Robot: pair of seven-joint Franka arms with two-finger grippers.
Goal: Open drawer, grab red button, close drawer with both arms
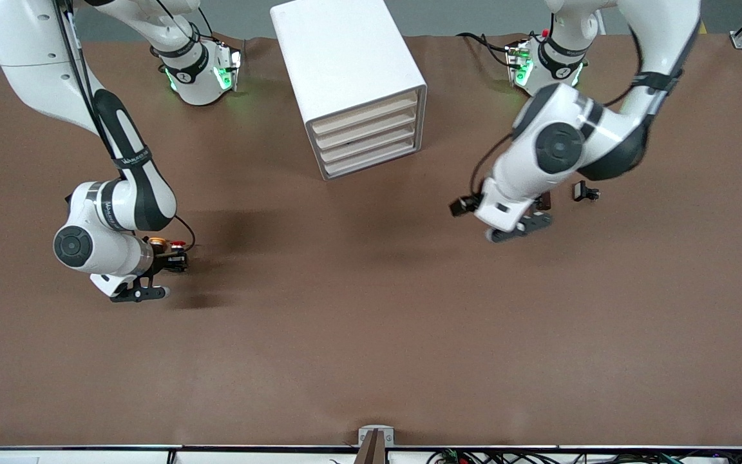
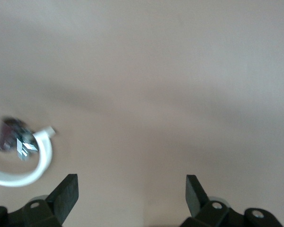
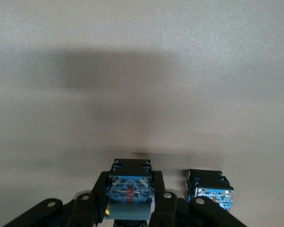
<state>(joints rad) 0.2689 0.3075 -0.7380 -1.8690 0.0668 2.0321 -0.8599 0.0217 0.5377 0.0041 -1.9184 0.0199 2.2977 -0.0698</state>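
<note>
The cabinet (image 1: 345, 64) stands at the far middle of the desk (image 1: 371, 335), turned a little toward the left arm's end, and all four drawers (image 1: 368, 138) sit flush in it, none pulled out. In front of them the brown desk runs bare to its near edge, a wide stretch between the two arms, and the arms' soft shadows are all that marks it. The right gripper (image 1: 142, 293) is low over the right arm's end of the desk, well apart from the cabinet. In its wrist view the right gripper (image 3: 131, 198) has its jaws narrowed onto a clamped button (image 3: 130, 189), black and blue. A second button body (image 3: 210, 190) of the same kind lies just beside it. From the front, the button (image 1: 178, 245) with the red cap and a yellow cap (image 1: 157, 242) show close together by that wrist. I cannot tell which cap belongs to the clamped body. The left gripper (image 1: 519, 227) hangs over bare desk toward the left arm's end, nearer the front camera than the cabinet. In its wrist view the left gripper (image 2: 132, 189) has its jaws wide apart and holds nothing. A small black part (image 1: 585, 191) lies on the desk near it.
</note>
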